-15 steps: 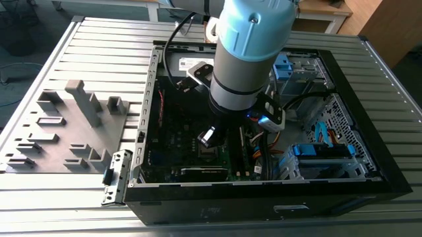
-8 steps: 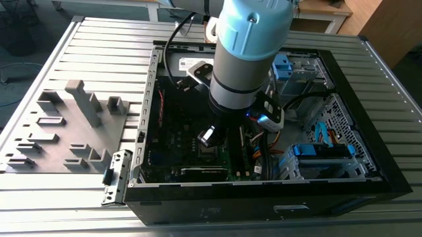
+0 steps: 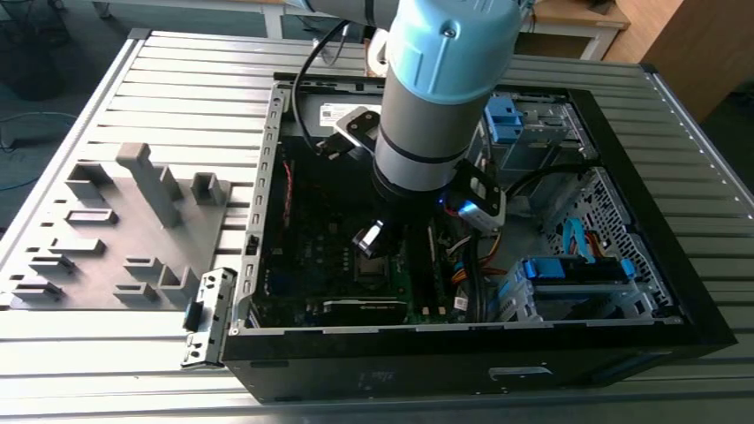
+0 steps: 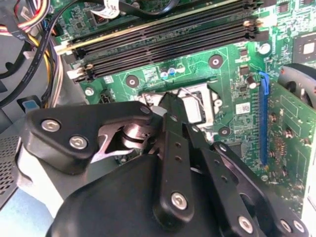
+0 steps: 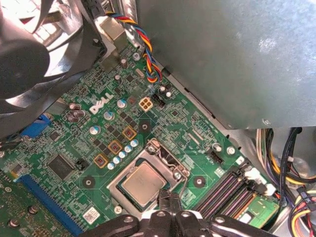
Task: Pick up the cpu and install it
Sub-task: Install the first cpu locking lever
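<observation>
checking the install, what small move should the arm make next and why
Probably a short straight lift of the end effector: the cpu already lies flat in the socket, and the end effector hangs right at its edge, so sideways motion could nudge it.

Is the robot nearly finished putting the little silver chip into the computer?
It looks close. The cpu already lies flat inside its socket on the green board. The gripper hangs right at the socket's edge, and it grips nothing. The socket's metal frame does not look closed over the chip yet.
</observation>
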Robot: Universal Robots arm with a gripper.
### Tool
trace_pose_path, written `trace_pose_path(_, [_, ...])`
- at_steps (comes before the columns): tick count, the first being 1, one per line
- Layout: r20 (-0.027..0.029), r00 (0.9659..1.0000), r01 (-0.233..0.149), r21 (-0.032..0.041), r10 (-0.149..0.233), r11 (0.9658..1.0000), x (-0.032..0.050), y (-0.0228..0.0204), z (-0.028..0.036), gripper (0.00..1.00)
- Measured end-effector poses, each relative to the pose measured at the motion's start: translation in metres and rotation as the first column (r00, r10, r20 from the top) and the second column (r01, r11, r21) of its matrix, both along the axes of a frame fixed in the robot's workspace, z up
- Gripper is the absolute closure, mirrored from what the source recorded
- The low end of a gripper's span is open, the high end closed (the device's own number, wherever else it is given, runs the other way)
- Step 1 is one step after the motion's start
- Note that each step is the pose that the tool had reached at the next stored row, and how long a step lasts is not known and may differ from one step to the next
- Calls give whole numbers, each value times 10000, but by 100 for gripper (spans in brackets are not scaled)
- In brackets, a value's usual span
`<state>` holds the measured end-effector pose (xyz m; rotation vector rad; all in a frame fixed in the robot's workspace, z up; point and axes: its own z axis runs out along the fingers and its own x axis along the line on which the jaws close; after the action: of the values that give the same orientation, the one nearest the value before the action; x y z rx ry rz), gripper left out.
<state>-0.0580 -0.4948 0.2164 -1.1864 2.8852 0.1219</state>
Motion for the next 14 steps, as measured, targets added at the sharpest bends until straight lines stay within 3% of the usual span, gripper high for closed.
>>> trace_pose_path(10, [1, 10000, 4, -46, -4, 10000, 0, 0, -109, 89])
trace_pose_path(14, [1, 10000, 4, -52, -4, 10000, 0, 0, -116, 89])
